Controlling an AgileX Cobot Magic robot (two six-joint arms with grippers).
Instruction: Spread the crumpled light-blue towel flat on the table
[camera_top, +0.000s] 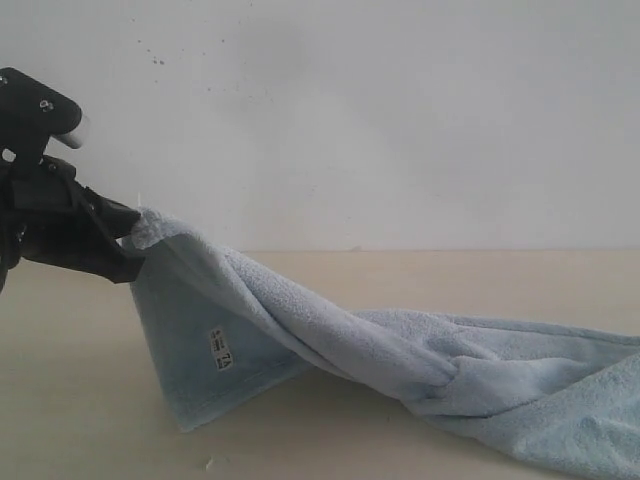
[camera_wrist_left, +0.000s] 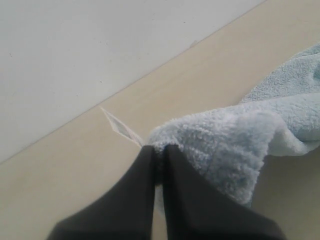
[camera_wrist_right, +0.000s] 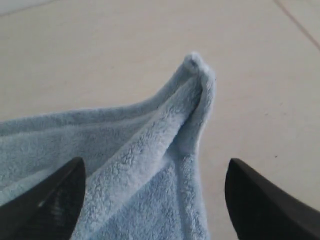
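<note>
The light-blue towel (camera_top: 400, 355) stretches from the left to the right edge of the exterior view, twisted along its length. My left gripper (camera_top: 133, 228) is shut on its raised left corner and holds it above the table (camera_top: 80, 400); a white printed label (camera_top: 223, 348) shows on the flap hanging below. In the left wrist view the dark fingers (camera_wrist_left: 145, 170) pinch the towel (camera_wrist_left: 225, 140). My right gripper (camera_wrist_right: 155, 167) is open, its fingers either side of a folded, peaked end of the towel (camera_wrist_right: 150, 165) without touching it. The right gripper is out of the exterior view.
A white speckled wall (camera_top: 380, 110) stands behind the table. A thin white tag or thread (camera_wrist_left: 120, 127) sticks out beside the left gripper's tips. Bare table (camera_wrist_right: 100, 50) lies beyond the towel's peaked end.
</note>
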